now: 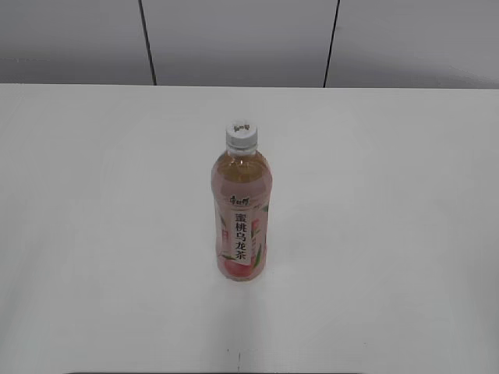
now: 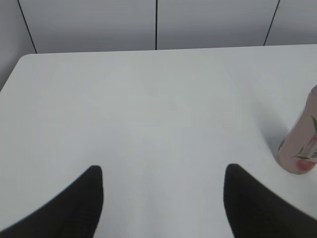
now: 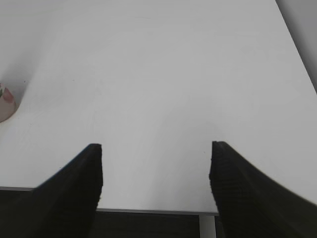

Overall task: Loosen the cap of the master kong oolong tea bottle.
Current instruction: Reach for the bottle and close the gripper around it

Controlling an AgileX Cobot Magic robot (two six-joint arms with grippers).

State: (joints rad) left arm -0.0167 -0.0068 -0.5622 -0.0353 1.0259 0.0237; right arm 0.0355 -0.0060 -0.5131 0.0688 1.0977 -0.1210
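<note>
The master kong oolong tea bottle (image 1: 241,218) stands upright in the middle of the white table (image 1: 93,202), with amber tea, a pink peach label and a white strip of black characters. Its white ribbed cap (image 1: 242,135) sits on top. Neither arm shows in the exterior view. In the left wrist view my left gripper (image 2: 163,171) is open and empty over bare table, with the bottle's base (image 2: 301,144) at the right edge. In the right wrist view my right gripper (image 3: 156,146) is open and empty near the table's front edge, with the bottle's base (image 3: 6,106) at the left edge.
A grey panelled wall (image 1: 234,39) with dark seams runs behind the table. The table's front edge (image 3: 148,210) shows in the right wrist view, with dark space below it. The table's left corner (image 2: 25,57) shows in the left wrist view.
</note>
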